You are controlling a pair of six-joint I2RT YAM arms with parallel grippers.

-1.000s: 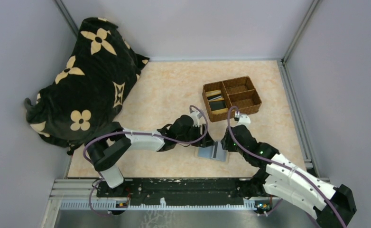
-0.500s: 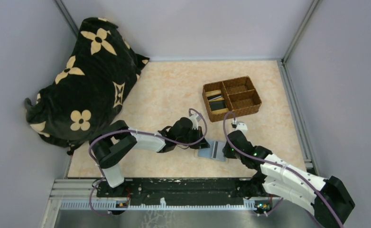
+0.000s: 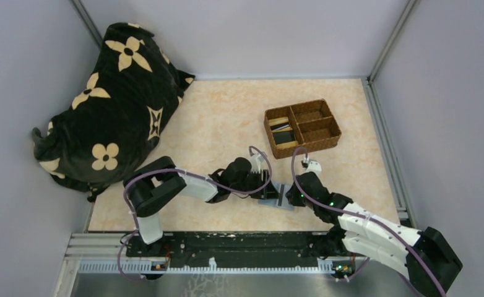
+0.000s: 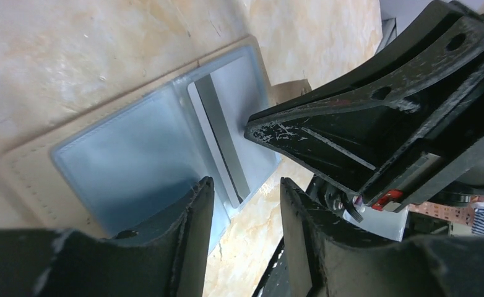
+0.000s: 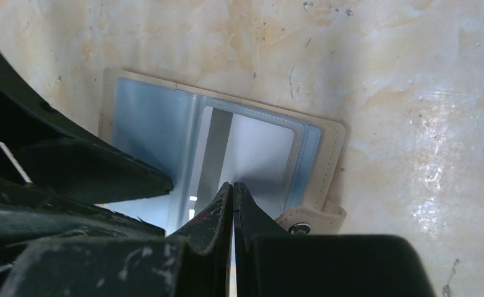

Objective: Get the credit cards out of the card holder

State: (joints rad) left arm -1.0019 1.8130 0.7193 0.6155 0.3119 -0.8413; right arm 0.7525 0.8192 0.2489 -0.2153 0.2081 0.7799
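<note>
The card holder lies open and flat on the table, pale blue-grey faces up, its snap tab at the near right. One pale credit card with a dark stripe sits in its right pocket. My right gripper is shut, its tips resting on the near edge of that card pocket; whether anything is pinched does not show. My left gripper stands open over the holder's other edge, with only holder and table between its fingers. In the top view, the left gripper and the right gripper flank the holder.
A brown woven tray stands beyond the holder, with flat card-like things in its left compartments. A large black bag with tan flowers fills the far left corner. Grey walls close the table in.
Both wrists have drawn closer in over the holder, and the holder has turned slightly on the table. The right arm's elbow has swung left.
</note>
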